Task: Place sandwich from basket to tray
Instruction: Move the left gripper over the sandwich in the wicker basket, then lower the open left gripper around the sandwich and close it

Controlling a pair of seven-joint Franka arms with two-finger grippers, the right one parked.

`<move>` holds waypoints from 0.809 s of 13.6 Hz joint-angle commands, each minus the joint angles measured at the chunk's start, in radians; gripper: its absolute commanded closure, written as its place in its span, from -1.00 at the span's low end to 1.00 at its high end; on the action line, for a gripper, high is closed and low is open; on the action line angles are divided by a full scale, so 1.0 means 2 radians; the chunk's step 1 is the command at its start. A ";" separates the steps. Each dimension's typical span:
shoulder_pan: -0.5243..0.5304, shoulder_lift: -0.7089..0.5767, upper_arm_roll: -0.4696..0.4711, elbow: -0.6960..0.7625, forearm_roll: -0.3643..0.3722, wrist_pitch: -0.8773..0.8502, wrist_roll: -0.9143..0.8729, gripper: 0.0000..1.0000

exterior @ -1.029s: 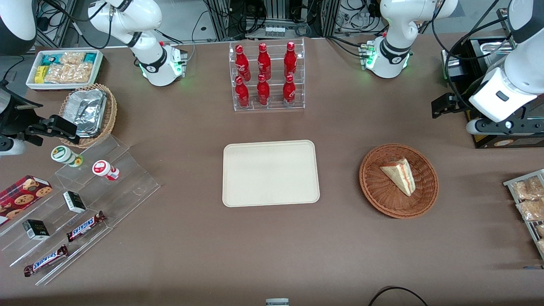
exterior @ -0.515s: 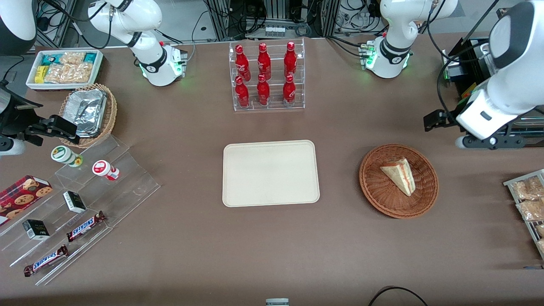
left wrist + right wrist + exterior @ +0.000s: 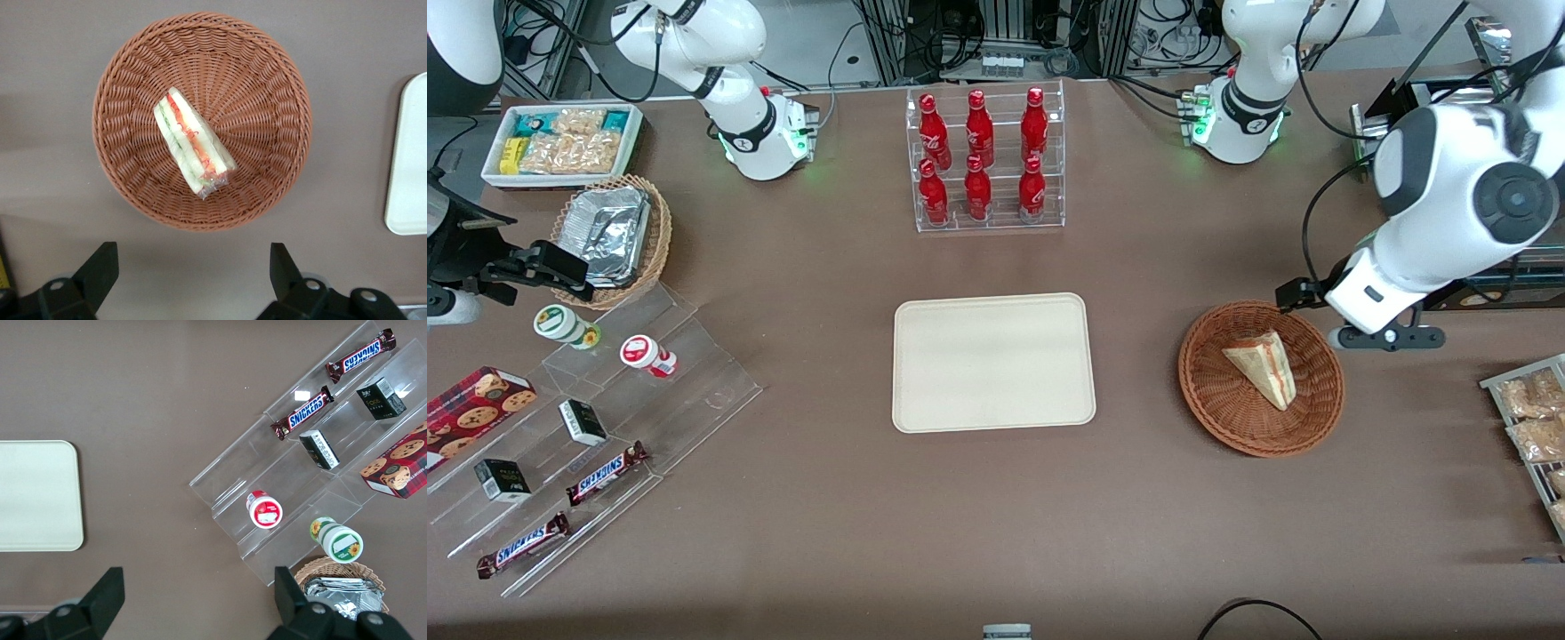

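Note:
The sandwich [image 3: 1263,366], a pale bread wedge with red and green filling at its edge, lies in the round reddish-brown basket [image 3: 1209,391]. The cream tray [image 3: 993,362] lies bare in the table's middle, beside the basket toward the parked arm's end. My left gripper [image 3: 1385,338] hangs above the table just off the basket's rim, toward the working arm's end. In the left wrist view the gripper [image 3: 192,267] is open wide, nothing between its fingers; the sandwich [image 3: 193,150], basket [image 3: 267,107] and a tray edge [image 3: 408,160] show. The tray [image 3: 37,495] also appears in the right wrist view.
A clear rack of red bottles [image 3: 984,160] stands farther from the camera than the tray. A wire rack of snack packets [image 3: 1534,427] sits at the working arm's end. Stepped acrylic shelves [image 3: 605,418], a tan foil-filled basket [image 3: 614,236] and a white snack box [image 3: 560,142] lie toward the parked arm's end.
My left arm has lowered its gripper toward the table. The sandwich, basket and tray have not moved.

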 commanded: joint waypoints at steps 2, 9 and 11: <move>-0.001 -0.003 0.002 -0.054 0.003 0.077 -0.014 -1.00; -0.002 0.027 0.002 -0.064 0.003 0.119 -0.168 -1.00; -0.002 0.026 0.002 -0.085 0.003 0.154 -0.217 -1.00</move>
